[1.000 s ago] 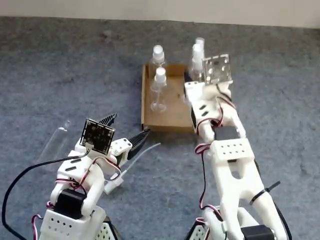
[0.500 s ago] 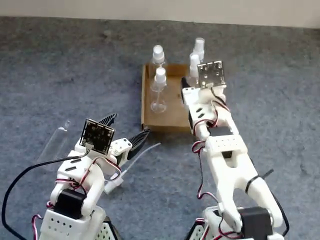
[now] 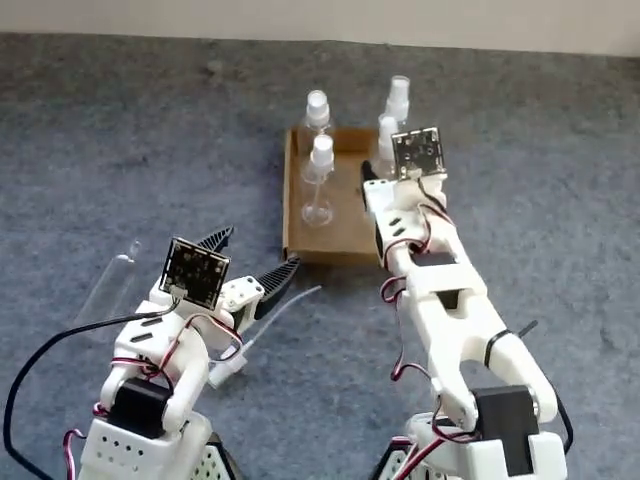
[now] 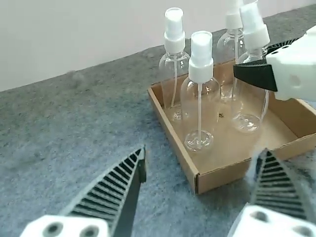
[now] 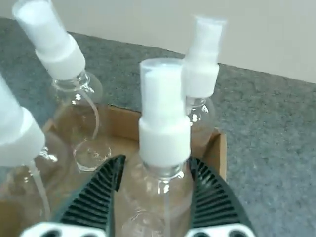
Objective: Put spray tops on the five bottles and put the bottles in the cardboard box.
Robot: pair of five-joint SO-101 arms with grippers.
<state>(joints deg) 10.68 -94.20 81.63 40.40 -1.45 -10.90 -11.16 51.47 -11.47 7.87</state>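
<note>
Our right hand (image 5: 155, 167) grips a capped bottle (image 5: 160, 133) inside the cardboard box (image 4: 232, 173). Our left hand (image 4: 202, 154) hangs wide open and empty.

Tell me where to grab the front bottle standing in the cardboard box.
I would grip the front bottle on its clear shoulder just under the white spray top, coming from the box's left side. It stands upright, the cardboard box wall leaves its base in view, and the right end effector holds a second bottle on its other side.
</note>
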